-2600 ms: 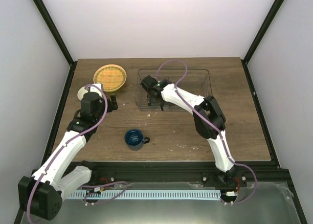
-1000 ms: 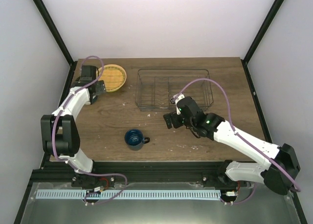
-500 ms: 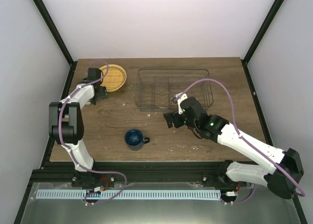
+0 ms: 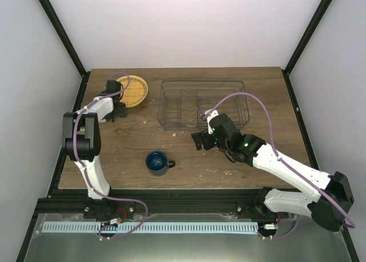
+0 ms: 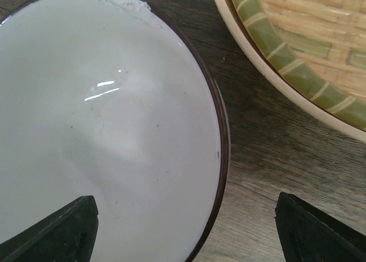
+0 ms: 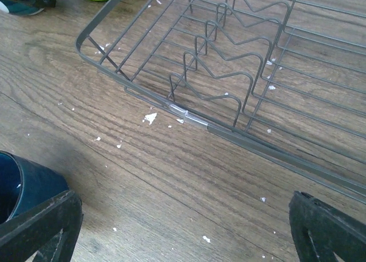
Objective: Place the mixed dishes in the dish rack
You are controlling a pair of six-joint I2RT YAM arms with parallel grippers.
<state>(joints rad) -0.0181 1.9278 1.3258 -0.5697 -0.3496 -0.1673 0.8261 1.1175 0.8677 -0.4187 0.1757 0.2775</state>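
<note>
A yellow-orange plate (image 4: 130, 90) with a woven grid face showed at the upper left of the overhead frame. Seen close, its rim carried a green band crossed by pale stripes, edged in cream. The bowl (image 5: 108, 130) was glossy white inside with a thin dark brown rim. The mug (image 4: 156, 162), lower centre, was deep blue. The dish rack (image 4: 201, 81) was dark grey wire. The table (image 4: 189, 153) was brown wood grain flecked with white specks. The left arm (image 4: 94, 108) and right arm (image 4: 286, 167) were white with black joints and trailed purple cables (image 4: 251, 100).
</note>
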